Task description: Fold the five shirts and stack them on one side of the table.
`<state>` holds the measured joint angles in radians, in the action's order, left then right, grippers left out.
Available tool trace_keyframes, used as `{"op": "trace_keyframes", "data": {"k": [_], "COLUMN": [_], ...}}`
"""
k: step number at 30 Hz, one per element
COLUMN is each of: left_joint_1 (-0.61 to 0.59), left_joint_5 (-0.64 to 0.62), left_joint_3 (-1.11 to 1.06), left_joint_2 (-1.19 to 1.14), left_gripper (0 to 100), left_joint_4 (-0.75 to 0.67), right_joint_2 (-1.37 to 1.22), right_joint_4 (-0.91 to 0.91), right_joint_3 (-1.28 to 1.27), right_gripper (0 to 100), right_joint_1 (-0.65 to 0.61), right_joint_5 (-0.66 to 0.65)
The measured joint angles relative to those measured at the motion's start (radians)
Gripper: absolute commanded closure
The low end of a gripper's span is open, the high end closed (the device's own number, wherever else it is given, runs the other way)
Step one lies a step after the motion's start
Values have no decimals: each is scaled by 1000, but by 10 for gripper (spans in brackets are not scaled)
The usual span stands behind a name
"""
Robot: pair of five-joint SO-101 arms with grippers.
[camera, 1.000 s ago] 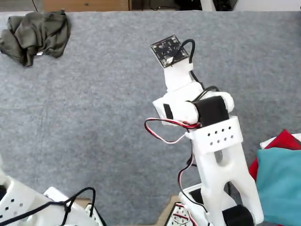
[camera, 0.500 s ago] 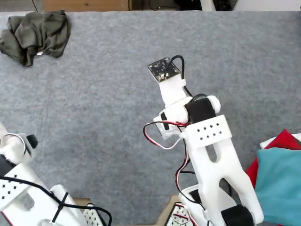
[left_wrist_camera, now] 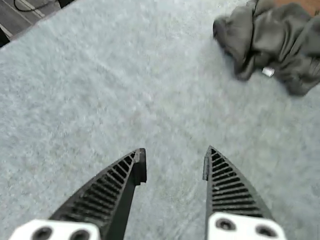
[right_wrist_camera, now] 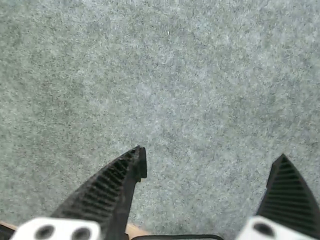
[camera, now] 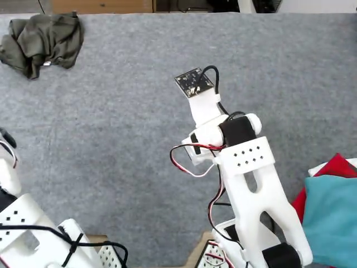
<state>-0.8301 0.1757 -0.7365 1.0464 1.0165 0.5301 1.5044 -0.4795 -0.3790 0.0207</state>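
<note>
We see the left gripper (left_wrist_camera: 174, 165) poised over the grey table cover (left_wrist_camera: 100, 90), its jaws parted and holding nothing. A crumpled dark shirt (left_wrist_camera: 270, 42) lies well ahead of them, apart from both tips. The right gripper (right_wrist_camera: 210, 167) hangs over bare cover with its jaws spread wide, nothing between them. Well behind those jaws, beside the right arm (camera: 251, 178), sits a pile of folded shirts (camera: 334, 218), teal on top of red.

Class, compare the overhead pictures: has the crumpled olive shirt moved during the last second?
No. The olive shirt still lies crumpled in the same far corner of the grey table, beside its back edge.
</note>
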Motion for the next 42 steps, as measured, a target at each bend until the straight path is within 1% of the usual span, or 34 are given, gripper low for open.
{"op": "trace_keyframes", "data": {"k": [2, 5, 8, 10, 12, 14, 20, 25, 28, 29, 31, 35, 38, 42], "left_joint_1": [0, 0, 0, 0, 0, 21, 130, 178, 180, 180, 180, 187, 203, 247], "left_joint_5": [-21, -64, -120, -132, -132, -132, -132, -127, -52, -49, -61, -140, -195, -226], "left_joint_3": [48, 161, 325, 453, 586, 715, 1066, 1386, 1602, 1676, 1815, 2062, 2160, 2191], "left_joint_2": [-37, -138, -287, -396, -502, -615, -1022, -1401, -1610, -1676, -1798, -2022, -2162, -2302], "left_gripper": [800, 800, 799, 798, 766, 733, 733, 730, 733, 733, 733, 733, 740, 770], "left_joint_4": [8, 87, 196, 264, 307, 325, 384, 384, 384, 384, 367, 279, 213, 107], "right_joint_2": [0, 0, 0, 0, 0, 0, 0, -37, -74, -84, -106, -138, -163, -203], "right_joint_4": [-12, -31, -32, -35, -35, -35, -35, -20, -14, -14, -14, -14, -14, -14], "right_joint_3": [0, 0, 0, 0, 0, 0, 3, 3, 3, 3, 9, 54, 83, 124], "right_gripper": [620, 620, 620, 620, 620, 620, 620, 620, 620, 620, 620, 620, 620, 620], "right_joint_1": [0, 0, 0, 0, 0, 0, 0, 0, 0, -2, -2, -2, -2, -2], "right_joint_5": [0, 0, 0, 0, 0, 0, -18, -87, -114, -117, -120, -120, -120, -120]}}
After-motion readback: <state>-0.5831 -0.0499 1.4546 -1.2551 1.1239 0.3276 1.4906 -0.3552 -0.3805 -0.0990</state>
